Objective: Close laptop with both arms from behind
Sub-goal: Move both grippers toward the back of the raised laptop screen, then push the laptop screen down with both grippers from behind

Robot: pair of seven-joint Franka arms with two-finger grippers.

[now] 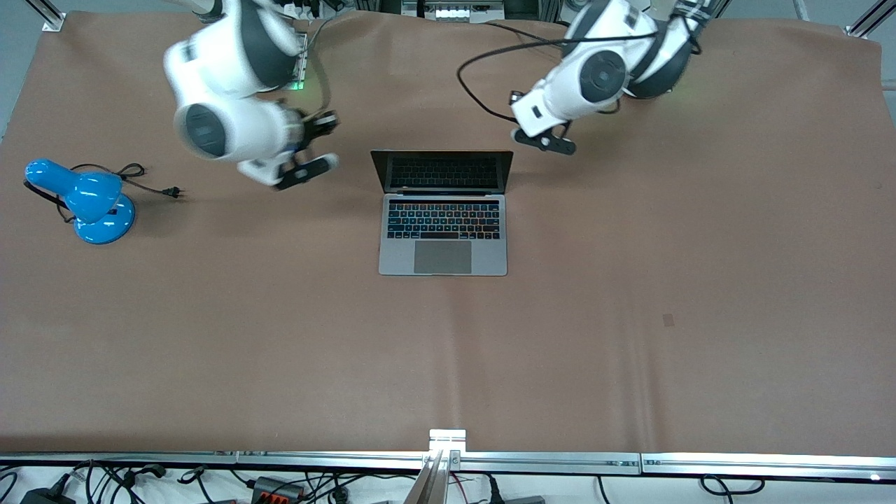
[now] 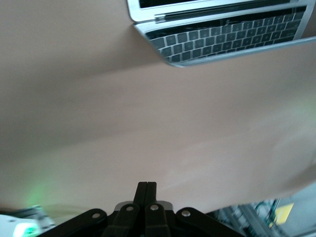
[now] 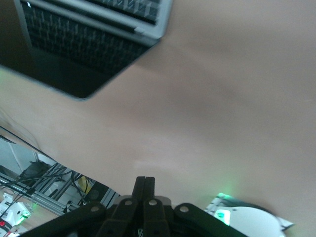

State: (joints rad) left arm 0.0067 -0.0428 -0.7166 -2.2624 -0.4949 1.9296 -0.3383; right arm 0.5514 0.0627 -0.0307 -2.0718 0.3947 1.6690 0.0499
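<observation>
Covering nearly the whole front view, the brown table mat (image 1: 630, 315) carries just two things. The arms come in from the top: the right arm (image 1: 231, 91) toward the lamp's end, the left arm (image 1: 602, 70) toward the other.

The laptop (image 1: 443, 210) sits open around the middle of the table, screen standing up toward the robot bases, keyboard and trackpad nearer the front camera. A blue desk lamp (image 1: 87, 199) sits well apart at the right arm's end, cord trailing beside it.

The left gripper (image 2: 146, 190) hangs over bare mat just off one top corner of the screen, fingers pressed together. The right gripper (image 3: 144, 185) hovers over the mat off the other corner, pinched closed too. Neither touches the laptop.

What could go wrong, I'd guess: if one arm reaches the lid ahead of the other, an uneven shove could twist the laptop or slide it along the mat. Coming in too low, the fingers could hit the hinge instead of the lid's top edge.

Hard to see: the back of the lid is hidden everywhere, both wrist views cut the laptop off, and the right arm looks smeared.
</observation>
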